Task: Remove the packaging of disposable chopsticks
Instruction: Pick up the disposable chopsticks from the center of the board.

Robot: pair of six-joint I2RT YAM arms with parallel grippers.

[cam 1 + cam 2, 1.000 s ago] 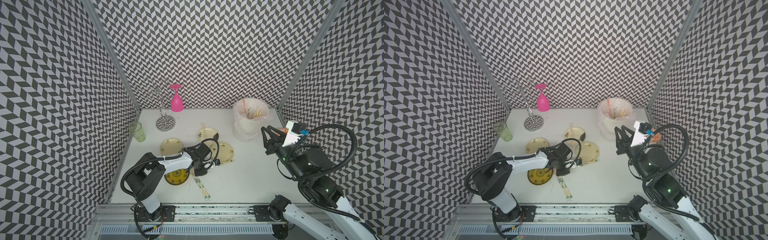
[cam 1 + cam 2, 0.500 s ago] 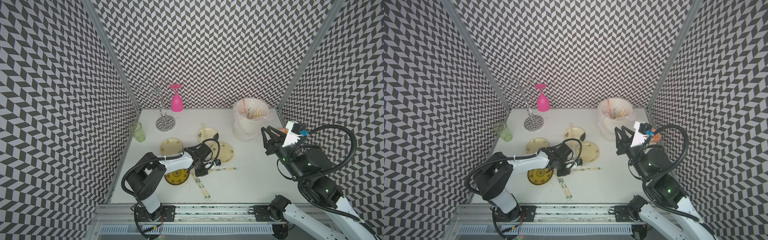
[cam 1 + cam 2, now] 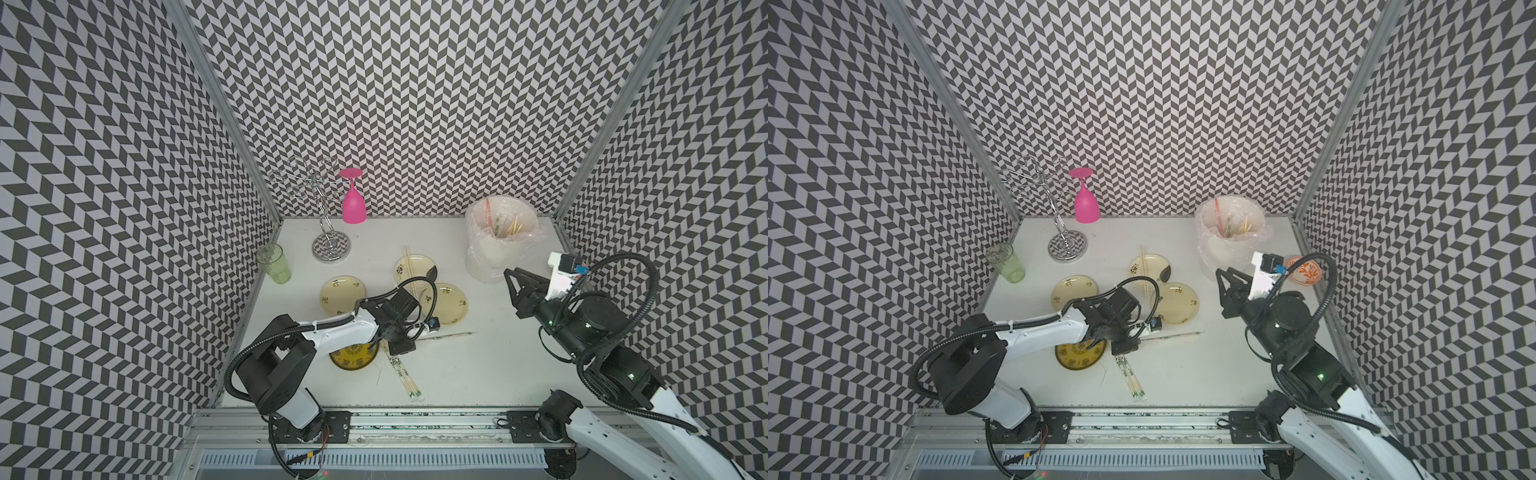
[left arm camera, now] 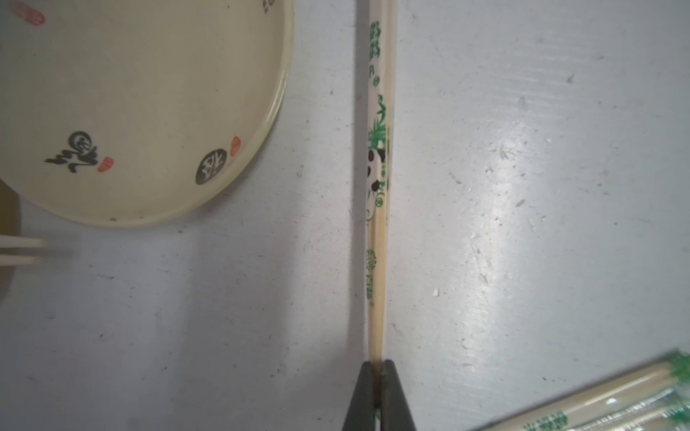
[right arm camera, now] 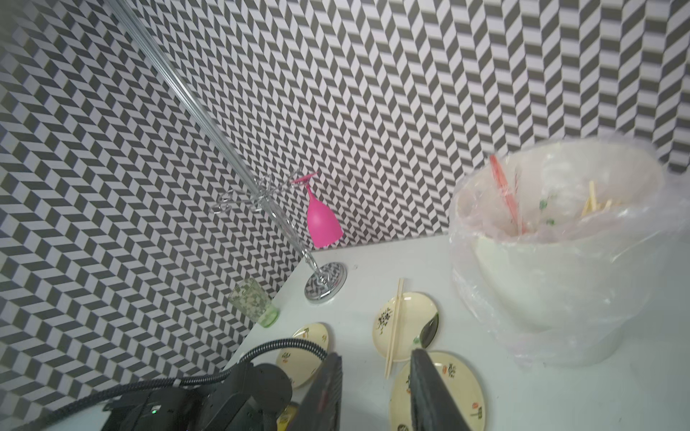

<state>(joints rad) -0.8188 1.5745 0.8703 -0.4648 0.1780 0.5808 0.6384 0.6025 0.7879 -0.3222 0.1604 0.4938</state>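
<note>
Packaging (image 4: 378, 168), a panda-printed sleeve, encloses the disposable chopsticks (image 4: 377, 328) on the table (image 3: 457, 374), at six o'clock of a cream plate (image 3: 444, 303). Left gripper (image 4: 379, 366) clamps its near end, wrist low; stripping looks barely begun. Right gripper (image 5: 373, 354), half-open and empty, hovers raised at three o'clock and likely must seize the far end.

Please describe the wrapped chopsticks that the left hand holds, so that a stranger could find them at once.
Find the white table, then the yellow plate near its front, beside the left hand. From that shut hand one wrapped pair runs sideways toward the right arm. The other wrapped pairs lie loose nearer the front edge; only this one is pinched at its end.
</note>
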